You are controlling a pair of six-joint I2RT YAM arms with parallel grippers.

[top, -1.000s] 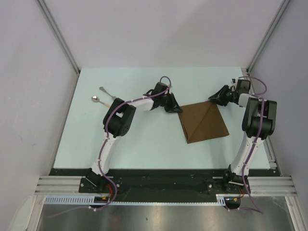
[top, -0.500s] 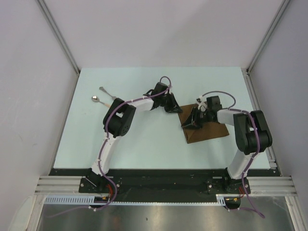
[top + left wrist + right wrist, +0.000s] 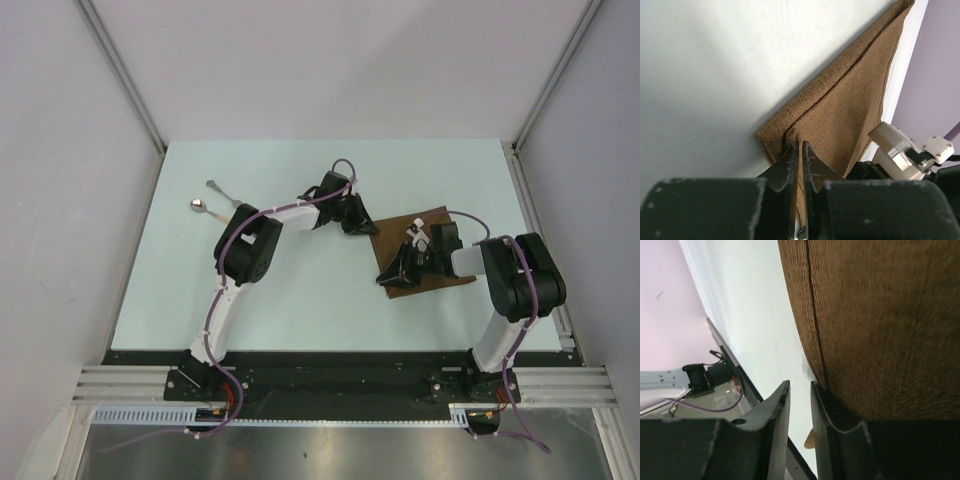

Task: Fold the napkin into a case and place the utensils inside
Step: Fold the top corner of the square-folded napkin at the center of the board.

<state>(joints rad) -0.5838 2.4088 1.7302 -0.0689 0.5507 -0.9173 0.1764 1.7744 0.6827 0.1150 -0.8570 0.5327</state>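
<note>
The brown napkin point(image 3: 388, 246) lies folded on the table right of centre and runs across the right part of the left wrist view point(image 3: 850, 100). My left gripper point(image 3: 368, 228) is shut on the napkin's left corner, with a ridge of cloth pinched between its fingertips point(image 3: 800, 145). My right gripper point(image 3: 390, 276) lies low over the napkin's near left edge. Its jaws point(image 3: 800, 386) stand a little apart with only bare table between them, and the napkin point(image 3: 880, 315) rests against the outside of the right finger. The utensils lie far left: a fork point(image 3: 224, 190) and a spoon point(image 3: 205, 208).
The right arm's white wrist point(image 3: 896, 151) sits to the right of the left fingers. Grey walls enclose the table on three sides. A black rail point(image 3: 330, 358) runs along the near edge, and a metal rail point(image 3: 540, 250) runs down the right side.
The right arm swung from the back right of the napkin across it to its near left edge. The cloth looks about as wide as before. The left gripper stayed pinched on the left corner.
</note>
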